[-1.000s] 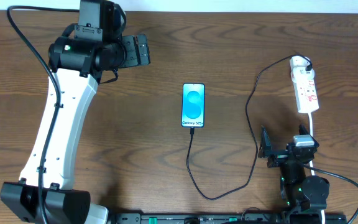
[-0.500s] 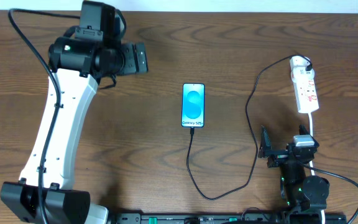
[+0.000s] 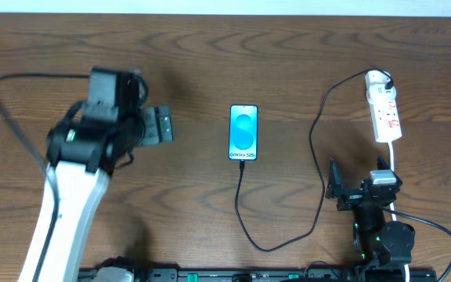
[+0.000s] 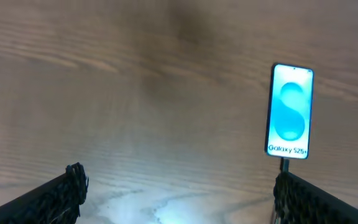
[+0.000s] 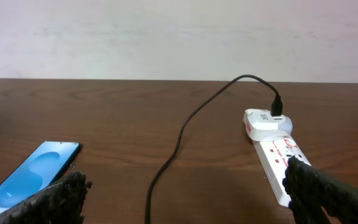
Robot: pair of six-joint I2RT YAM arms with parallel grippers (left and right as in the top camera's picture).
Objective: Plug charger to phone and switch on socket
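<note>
Left pincer (image 4: pixel 179 190) wide, empty, apart from phone (image 3: pixel 243 131); charger (image 3: pixel 317 157) plugged in; right pincer (image 5: pixel 185 186) wide near socket (image 3: pixel 386 113).

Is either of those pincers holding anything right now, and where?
Nothing is held: the left pincer and the right pincer both stand open and empty.

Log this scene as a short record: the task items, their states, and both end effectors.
phone: lying flat, screen lit
charger: black cable; one end meets the phone's bottom edge, apparently plugged in; other end in the white adapter on the socket
socket: white strip on the robot's right; switch state too small to tell
left end effector: open, empty, left of the phone
right end effector: open, empty, facing the socket and phone
</note>
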